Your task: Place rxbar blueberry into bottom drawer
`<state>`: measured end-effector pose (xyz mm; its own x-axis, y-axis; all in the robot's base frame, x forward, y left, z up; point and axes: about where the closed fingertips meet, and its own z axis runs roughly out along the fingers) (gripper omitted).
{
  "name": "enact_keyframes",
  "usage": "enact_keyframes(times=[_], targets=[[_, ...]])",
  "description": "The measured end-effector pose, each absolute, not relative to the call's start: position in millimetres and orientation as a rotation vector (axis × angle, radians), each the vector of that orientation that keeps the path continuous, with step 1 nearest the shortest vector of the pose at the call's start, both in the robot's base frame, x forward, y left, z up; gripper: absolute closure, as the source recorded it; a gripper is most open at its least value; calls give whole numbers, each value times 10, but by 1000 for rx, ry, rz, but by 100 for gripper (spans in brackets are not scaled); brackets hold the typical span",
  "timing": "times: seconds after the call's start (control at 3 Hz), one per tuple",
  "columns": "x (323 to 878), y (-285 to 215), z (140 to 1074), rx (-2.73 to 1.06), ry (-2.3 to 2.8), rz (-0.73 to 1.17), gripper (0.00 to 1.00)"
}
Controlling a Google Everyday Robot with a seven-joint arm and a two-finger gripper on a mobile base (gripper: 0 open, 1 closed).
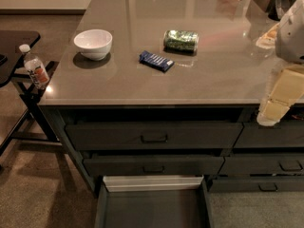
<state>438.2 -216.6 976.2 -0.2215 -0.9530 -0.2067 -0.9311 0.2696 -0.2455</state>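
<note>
No legible text, even on the pincer [273, 109] at right edge

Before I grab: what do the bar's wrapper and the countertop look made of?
The rxbar blueberry: probably thin plastic film, dark blue with white print. The countertop: polished grey, stone or laminate, mirroring the can. The gripper hangs off the counter's right front edge.

High front view, hand [270, 114] far right

A kitchen-like room: grey counter [223, 75] over drawers [154, 136], a bowl [93, 42] on it, hand [270, 114] at its right edge.
</note>
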Motion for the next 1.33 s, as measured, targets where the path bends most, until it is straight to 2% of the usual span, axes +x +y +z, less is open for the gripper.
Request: enact_keyframes(times=[0.33, 0.67, 1.33], targets=[[4390, -2163, 9763, -1724, 2230, -100, 0], [4637, -2034, 9744, -1694, 2205, -82, 0], [5309, -1477, 9832, -1631, 2040, 10, 0]])
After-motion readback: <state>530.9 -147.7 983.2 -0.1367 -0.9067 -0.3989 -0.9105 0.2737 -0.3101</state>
